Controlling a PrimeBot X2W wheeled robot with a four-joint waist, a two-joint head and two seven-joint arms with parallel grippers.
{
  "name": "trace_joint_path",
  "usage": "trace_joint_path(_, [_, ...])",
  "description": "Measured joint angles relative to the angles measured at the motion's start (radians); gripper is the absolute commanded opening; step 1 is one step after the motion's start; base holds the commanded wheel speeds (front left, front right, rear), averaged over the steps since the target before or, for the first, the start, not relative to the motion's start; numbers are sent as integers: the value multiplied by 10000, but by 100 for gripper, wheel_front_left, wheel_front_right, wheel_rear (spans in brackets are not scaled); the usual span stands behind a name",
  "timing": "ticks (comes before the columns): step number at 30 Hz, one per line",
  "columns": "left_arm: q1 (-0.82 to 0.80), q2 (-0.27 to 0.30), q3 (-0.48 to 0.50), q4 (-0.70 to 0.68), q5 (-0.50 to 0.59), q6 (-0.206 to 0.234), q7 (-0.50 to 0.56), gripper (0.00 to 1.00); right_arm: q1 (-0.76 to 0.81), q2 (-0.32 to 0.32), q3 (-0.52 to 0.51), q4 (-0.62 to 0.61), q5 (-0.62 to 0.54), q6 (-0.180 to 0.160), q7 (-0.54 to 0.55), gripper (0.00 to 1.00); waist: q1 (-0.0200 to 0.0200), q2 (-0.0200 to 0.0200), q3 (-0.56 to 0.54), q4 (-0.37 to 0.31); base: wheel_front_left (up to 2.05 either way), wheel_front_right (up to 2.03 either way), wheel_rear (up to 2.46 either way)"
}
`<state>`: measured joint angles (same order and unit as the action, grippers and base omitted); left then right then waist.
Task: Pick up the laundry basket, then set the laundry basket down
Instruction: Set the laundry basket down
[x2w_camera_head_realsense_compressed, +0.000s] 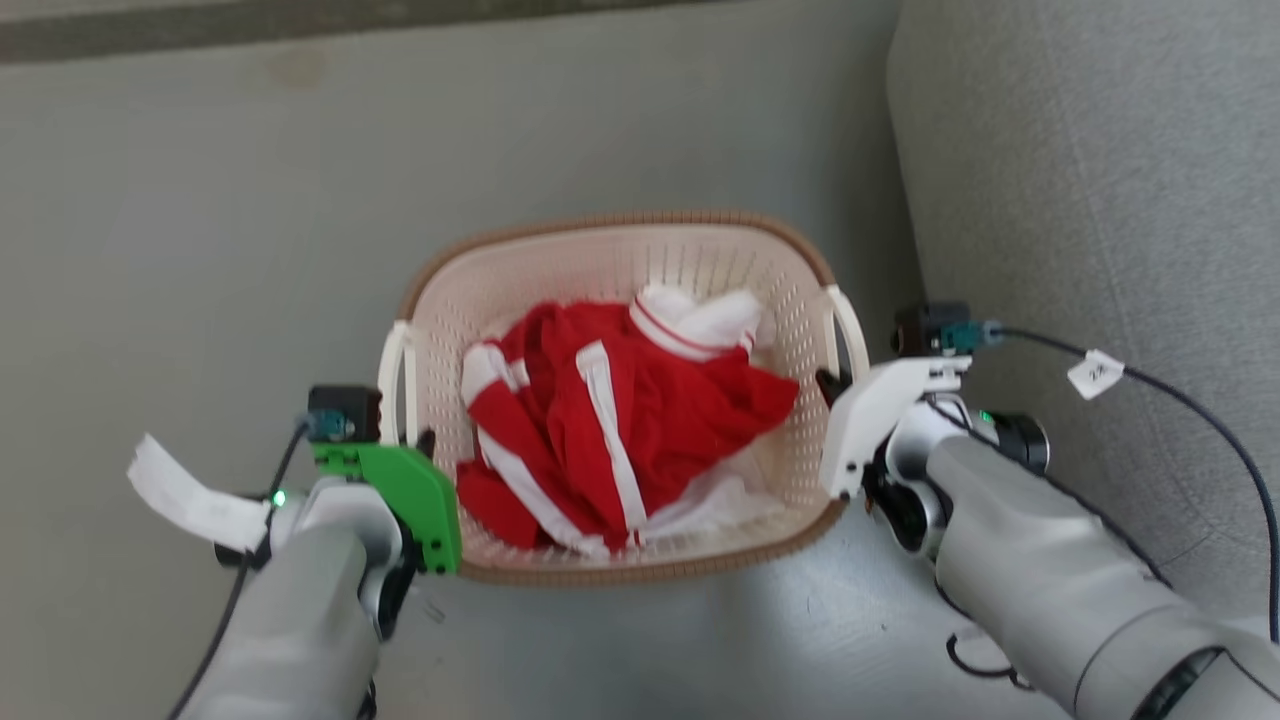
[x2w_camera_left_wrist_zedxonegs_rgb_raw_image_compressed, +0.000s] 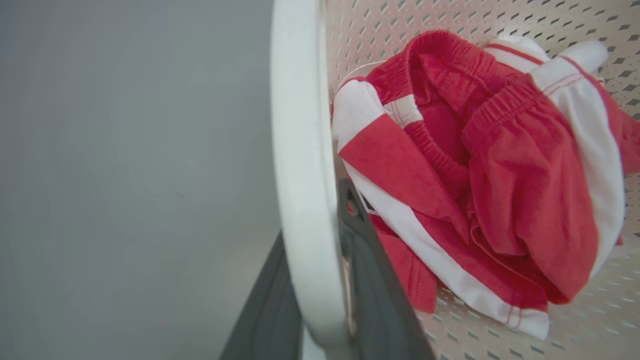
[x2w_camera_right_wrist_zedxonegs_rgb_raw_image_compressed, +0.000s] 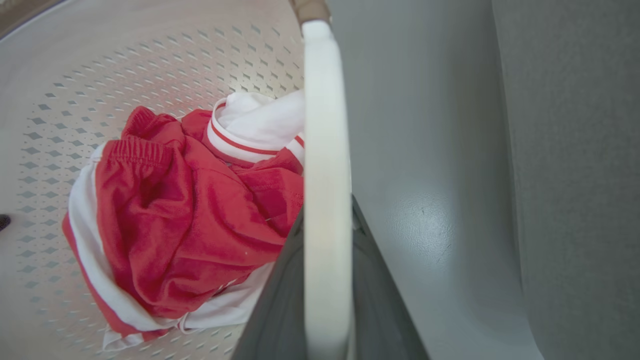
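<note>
The laundry basket (x2w_camera_head_realsense_compressed: 610, 228), cream perforated plastic with a brown woven-look rim, sits mid-frame in the head view with a crumpled red and white garment (x2w_camera_head_realsense_compressed: 620, 430) inside. My left gripper (x2w_camera_head_realsense_compressed: 418, 440), on a green mount, is at its left loop handle (x2w_camera_head_realsense_compressed: 393, 380). In the left wrist view the dark fingers (x2w_camera_left_wrist_zedxonegs_rgb_raw_image_compressed: 372, 285) clamp either side of that white handle (x2w_camera_left_wrist_zedxonegs_rgb_raw_image_compressed: 300, 150). My right gripper (x2w_camera_head_realsense_compressed: 830, 385), on a white mount, is at the right handle (x2w_camera_head_realsense_compressed: 848, 325), and its fingers (x2w_camera_right_wrist_zedxonegs_rgb_raw_image_compressed: 382, 300) close around the handle (x2w_camera_right_wrist_zedxonegs_rgb_raw_image_compressed: 325, 150). I cannot tell whether the basket touches the floor.
Grey floor (x2w_camera_head_realsense_compressed: 200, 250) surrounds the basket on the left and far side. A grey upholstered seat (x2w_camera_head_realsense_compressed: 1100, 200) rises close to the basket's right side. A black cable (x2w_camera_head_realsense_compressed: 1200, 420) with a tag loops off my right wrist, and a white paper tag (x2w_camera_head_realsense_compressed: 190, 500) hangs off my left.
</note>
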<state>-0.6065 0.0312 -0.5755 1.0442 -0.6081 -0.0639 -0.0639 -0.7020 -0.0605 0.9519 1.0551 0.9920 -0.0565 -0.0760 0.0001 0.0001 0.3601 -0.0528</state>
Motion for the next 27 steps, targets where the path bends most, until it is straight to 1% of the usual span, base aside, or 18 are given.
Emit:
trace_joint_path(3, [-399, 56, 15, -59, 125, 29, 0, 0, -400, 0, -8, 13, -42, -56, -52, 0, 0, 0, 381, 18, 0, 0, 0])
trace_joint_path(17, [-2025, 301, 155, -234, 253, 121, -33, 0, -2128, -12, -88, 65, -242, -58, -303, 0, 1, 0, 2175, 161, 0, 0, 0])
trace_joint_path(26, [-2703, 339, 230, -291, 301, 205, -167, 0, -2822, -27, -92, 48, -251, -58, -476, 0, 1, 0, 3330, 196, 0, 0, 0])
trace_joint_path(27, [-2834, 343, 234, -305, 320, 217, -178, 0, -2945, -33, -92, 48, -251, -58, -512, 0, 1, 0, 3588, 196, 0, 0, 0])
